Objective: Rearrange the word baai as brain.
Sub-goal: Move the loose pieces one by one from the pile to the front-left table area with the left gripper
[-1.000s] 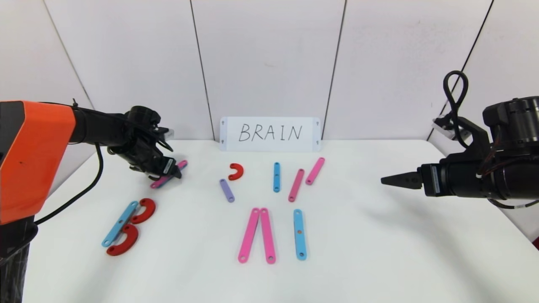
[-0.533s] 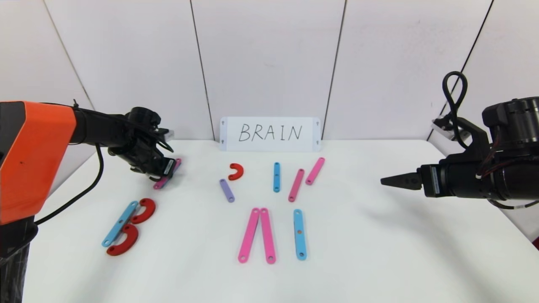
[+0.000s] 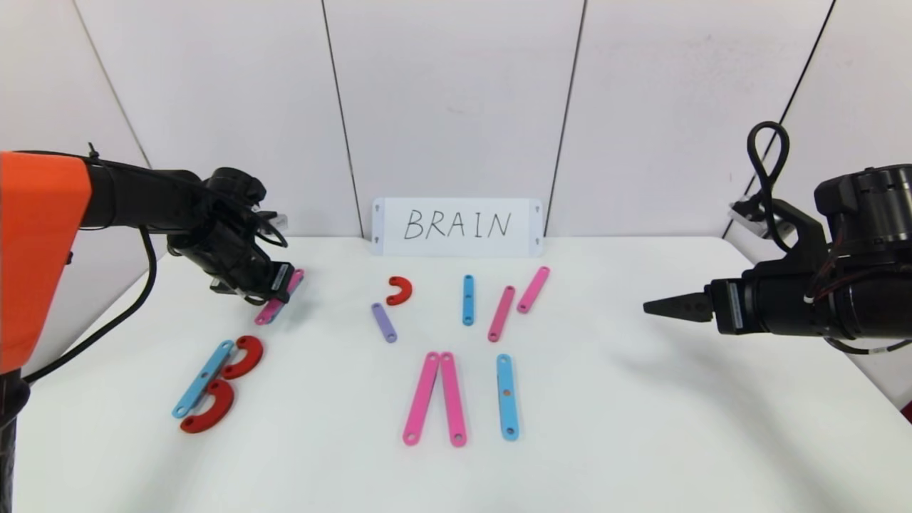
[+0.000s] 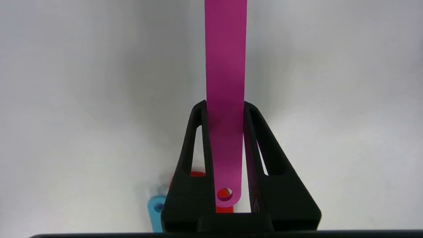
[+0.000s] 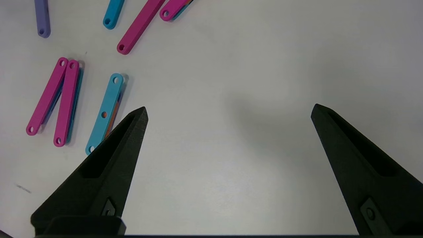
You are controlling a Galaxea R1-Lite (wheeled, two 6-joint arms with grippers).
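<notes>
Pink plastic bar (image 4: 225, 99) sits pinched in the left gripper (image 3: 279, 283) at the table's far left, beyond the blue-and-red B (image 3: 214, 381), a pick-up step whose next move likely calls for carrying it toward the unfinished letters, while the right gripper (image 5: 228, 112) hovers spread wide.

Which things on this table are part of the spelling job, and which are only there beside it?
Part of the job:
- pink bar, clamped in the left hand
- finished B
- loose red arc and purple bar
- other pink and blue bars

Not part of it:
- handwritten BRAIN card, reference only
- right hand, open, idle at the table's right side
</notes>
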